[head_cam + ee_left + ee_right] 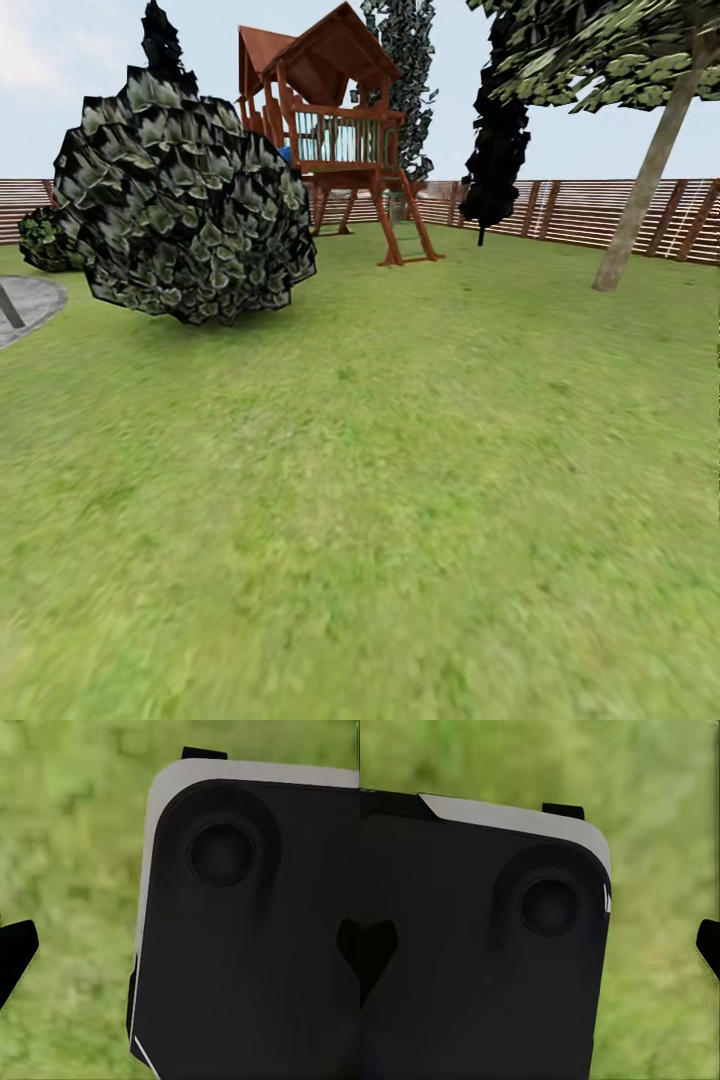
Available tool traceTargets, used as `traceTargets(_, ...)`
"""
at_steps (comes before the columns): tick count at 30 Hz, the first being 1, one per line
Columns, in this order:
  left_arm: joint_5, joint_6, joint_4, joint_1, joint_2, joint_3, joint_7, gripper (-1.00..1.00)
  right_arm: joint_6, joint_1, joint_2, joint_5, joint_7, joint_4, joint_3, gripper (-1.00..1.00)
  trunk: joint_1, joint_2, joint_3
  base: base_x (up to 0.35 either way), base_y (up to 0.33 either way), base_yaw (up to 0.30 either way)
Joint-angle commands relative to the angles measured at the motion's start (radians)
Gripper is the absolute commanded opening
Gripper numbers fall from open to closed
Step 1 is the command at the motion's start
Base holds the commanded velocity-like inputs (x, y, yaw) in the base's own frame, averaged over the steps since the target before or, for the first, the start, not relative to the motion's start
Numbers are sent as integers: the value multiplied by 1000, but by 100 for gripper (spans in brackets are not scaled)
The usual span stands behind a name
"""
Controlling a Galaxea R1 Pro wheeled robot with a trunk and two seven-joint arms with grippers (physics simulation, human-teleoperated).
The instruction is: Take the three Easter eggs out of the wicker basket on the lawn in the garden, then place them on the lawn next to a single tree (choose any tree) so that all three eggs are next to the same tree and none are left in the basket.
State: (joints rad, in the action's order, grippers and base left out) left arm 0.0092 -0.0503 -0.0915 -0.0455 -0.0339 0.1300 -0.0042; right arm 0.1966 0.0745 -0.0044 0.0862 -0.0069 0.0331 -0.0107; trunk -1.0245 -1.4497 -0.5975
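The lawn point(400, 480) spreads wide and green ahead of me. The three Easter eggs and the wicker basket are out of view. A tree with a leaning pale grey-beige trunk point(642, 185) stands at the far right, close to the fence. In the left wrist view my left gripper point(180, 952) is open, its dark fingertips point(15, 954) far apart over my own dark body panel and grass. My right gripper point(541, 951) is open too, fingertips point(709, 949) wide apart, nothing between them.
A big round dark bush point(185, 200) sits at the left. The red-brown playset point(330, 130) stands at the back centre, with tall dark white-flecked foliage point(405, 70) behind it. An all-black tree point(495, 140) and the slat fence point(580, 210) close the back. A grey paved patch point(25, 305) lies far left.
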Motion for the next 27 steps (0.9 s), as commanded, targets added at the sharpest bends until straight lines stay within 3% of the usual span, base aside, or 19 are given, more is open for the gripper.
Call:
traceTargets(1, 1, -3, 1, -1, 0, 5, 0, 100, 3, 1, 0, 9, -1, -1, 0, 100, -1, 0, -1, 324, 0, -51)
traceTargets(27, 1, -3, 1, -1, 0, 5, 0, 100, 2, 1, 1, 9, -1, -2, 0, 100, -1, 0, -1, 324, 0, -3)
